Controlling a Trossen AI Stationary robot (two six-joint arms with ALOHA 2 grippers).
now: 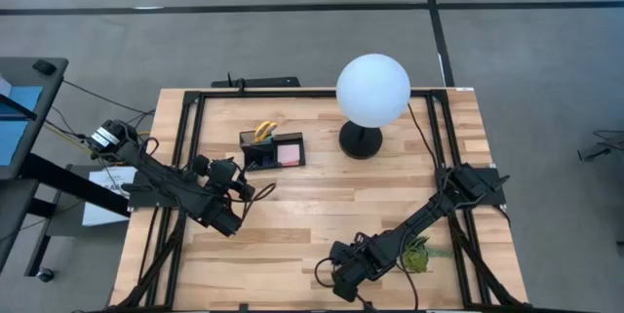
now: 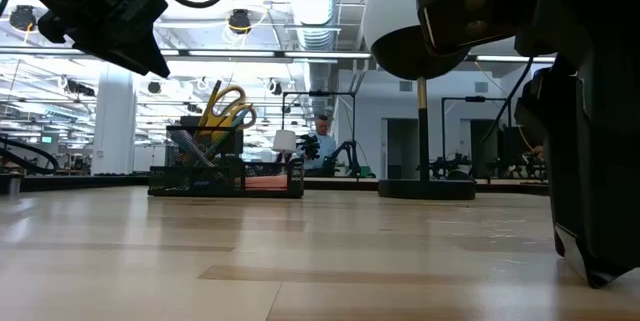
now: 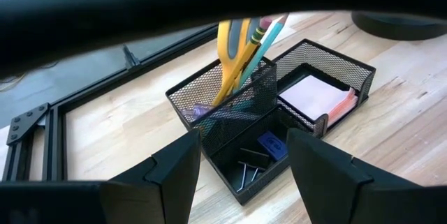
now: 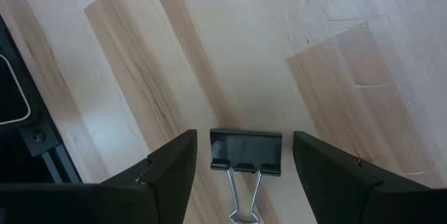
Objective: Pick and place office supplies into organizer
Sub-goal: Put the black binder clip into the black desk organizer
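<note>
The organizer sits toward the far side of the table, just left of the lamp's round black base. Its taller mesh cup holds the yellow-handled scissors and a teal pen, blades and tips hidden behind the mesh; a purple thing at the cup's bottom is too blurred to name. The pink sticky-note pad lies in one tray section, and a small blue piece with tiny metal clips lies in the front section. The left gripper hovers near the organizer's front, jaws apart and empty. A black binder clip lies on the wood near the table's front edge, between the spread fingers of the right gripper; whether they touch it I cannot tell. A green plant is half hidden behind that arm.
</note>
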